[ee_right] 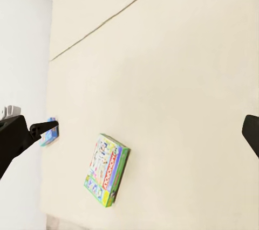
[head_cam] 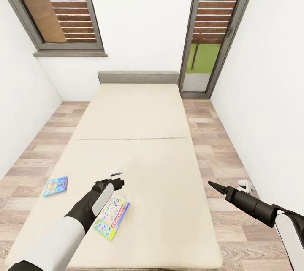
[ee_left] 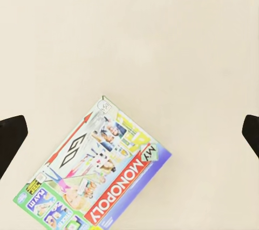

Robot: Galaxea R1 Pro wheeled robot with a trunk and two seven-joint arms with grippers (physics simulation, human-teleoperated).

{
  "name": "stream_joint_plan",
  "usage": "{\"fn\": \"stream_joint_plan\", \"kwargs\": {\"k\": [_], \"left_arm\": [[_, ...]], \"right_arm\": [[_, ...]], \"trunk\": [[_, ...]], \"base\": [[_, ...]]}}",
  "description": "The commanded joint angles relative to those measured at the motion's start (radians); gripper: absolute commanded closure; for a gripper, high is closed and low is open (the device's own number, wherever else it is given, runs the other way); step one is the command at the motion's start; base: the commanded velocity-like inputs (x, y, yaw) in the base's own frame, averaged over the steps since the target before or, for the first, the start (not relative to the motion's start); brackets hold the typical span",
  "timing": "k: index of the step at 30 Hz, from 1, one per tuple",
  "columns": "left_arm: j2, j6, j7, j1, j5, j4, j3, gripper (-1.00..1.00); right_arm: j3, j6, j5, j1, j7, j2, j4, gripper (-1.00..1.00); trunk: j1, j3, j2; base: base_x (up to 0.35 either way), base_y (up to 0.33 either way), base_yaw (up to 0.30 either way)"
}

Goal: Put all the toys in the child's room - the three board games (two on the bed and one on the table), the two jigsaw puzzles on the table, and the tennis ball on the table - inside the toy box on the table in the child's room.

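On the beige bed point(head_cam: 139, 114) lie two board games. The Monopoly box point(head_cam: 112, 216) point(ee_left: 97, 171) point(ee_right: 107, 169) rests flat near the foot end. A smaller blue box point(head_cam: 55, 185) point(ee_right: 49, 136) sits by the bed's left edge. My left gripper point(head_cam: 117, 178) point(ee_left: 132, 133) hovers open above the mattress just beyond the Monopoly box, holding nothing. Off the bed's right side, my right gripper point(head_cam: 213, 185) point(ee_right: 132, 133) is open and empty, pointing toward the bed. The table, toy box, jigsaw puzzles and tennis ball are out of view.
The grey headboard point(head_cam: 138, 77) stands against the far white wall between two tall grey-framed windows point(head_cam: 211, 30). Wood-plank floor point(head_cam: 215, 148) runs along both sides of the bed. A small white part of my right wrist shows near the right wall.
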Motion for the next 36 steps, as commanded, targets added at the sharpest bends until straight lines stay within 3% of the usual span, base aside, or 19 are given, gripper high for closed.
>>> {"fn": "stream_joint_plan", "kwargs": {"k": [1, 10, 36], "left_arm": [[0.001, 0.001, 0.010, -0.001, 0.010, -0.002, -0.004, -1.00], [0.030, 0.001, 0.010, 0.000, 0.012, -0.002, -0.003, -1.00], [0.035, -0.011, 0.002, -0.001, 0.011, -0.002, -0.006, -1.00]], "right_arm": [[-0.001, 0.006, 0.003, -0.001, 0.005, 0.000, 0.000, -1.00], [-0.001, 0.006, 0.003, -0.001, 0.005, 0.000, -0.001, -1.00], [-0.001, 0.005, 0.003, -0.001, 0.005, 0.000, 0.002, -1.00]], "trunk": [[0.000, -0.003, -0.002], [0.000, -0.018, -0.002], [0.000, -0.061, -0.002]], "base": [[0.000, 0.000, 0.000], [0.000, 0.000, 0.000], [0.000, 0.000, 0.000]]}}
